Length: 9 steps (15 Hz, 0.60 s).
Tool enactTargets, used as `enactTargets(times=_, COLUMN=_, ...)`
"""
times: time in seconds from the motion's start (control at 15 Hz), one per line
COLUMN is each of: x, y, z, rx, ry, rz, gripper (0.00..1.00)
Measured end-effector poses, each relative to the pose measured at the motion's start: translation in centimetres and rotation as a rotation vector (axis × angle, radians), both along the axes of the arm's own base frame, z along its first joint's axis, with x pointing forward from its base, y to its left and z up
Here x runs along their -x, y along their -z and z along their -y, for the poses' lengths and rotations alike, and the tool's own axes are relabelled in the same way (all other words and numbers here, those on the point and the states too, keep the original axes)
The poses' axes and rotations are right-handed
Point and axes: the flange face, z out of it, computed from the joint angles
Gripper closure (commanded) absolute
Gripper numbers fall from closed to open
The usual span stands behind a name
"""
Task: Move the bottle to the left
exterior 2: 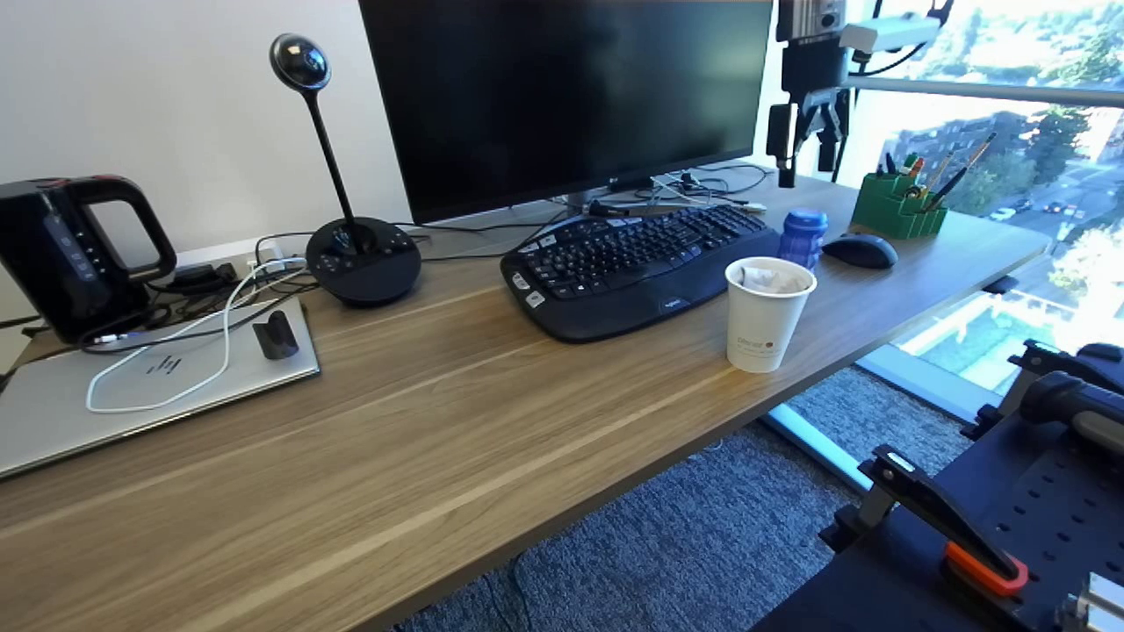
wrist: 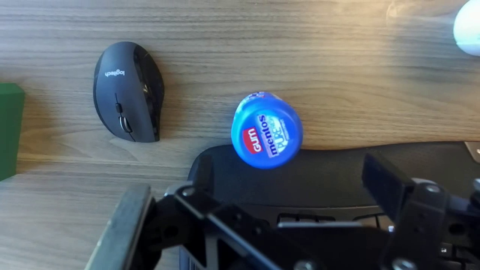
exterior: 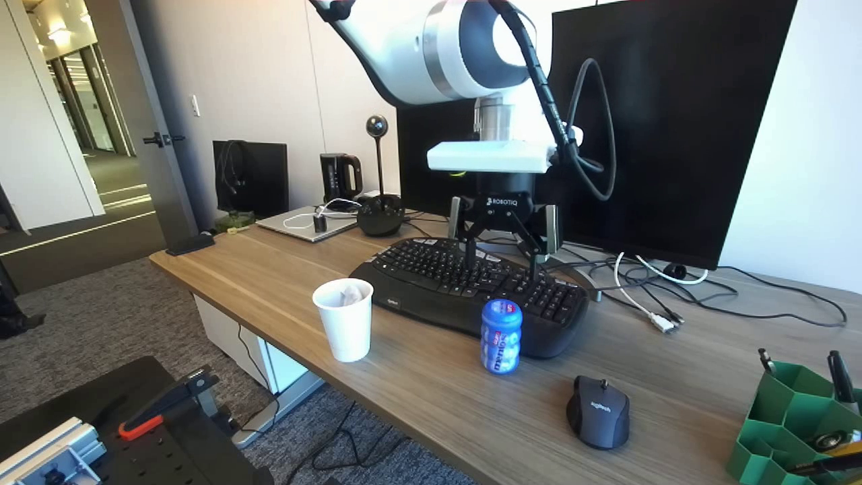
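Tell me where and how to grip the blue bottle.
Take the blue bottle around its round body, below the lid, probably from straight above: it stands upright, and the open hand points down. The keyboard close by may crowd a side approach.

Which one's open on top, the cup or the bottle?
The white cup: you can see something pale inside it. The blue bottle has a lid covering its top.

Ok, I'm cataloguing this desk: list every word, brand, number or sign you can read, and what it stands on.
"mentos": the blue bottle (side and lid)
"GUM": the lid
"PURE": the lid
"logitech": the mouse
"ROBOTIQ": the tool
"hp", as a slanted logo: the laptop
Numbers: none readable
Too small or blurred to read: other print on the lid, and the marks on the paper cup, keyboard, kettle and monitor.
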Motion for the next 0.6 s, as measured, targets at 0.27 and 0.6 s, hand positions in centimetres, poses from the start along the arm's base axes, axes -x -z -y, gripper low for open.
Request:
enactTargets(times=0.27, x=0.01, y=0.07, z=0.31, rx=-0.003, ry=0.004, rz=-0.025, gripper=0.00)
enactTargets(times=0.6, x=-0.12, y=0.20, z=0.88, rx=-0.003, ry=0.015, rz=-0.059, gripper=0.00)
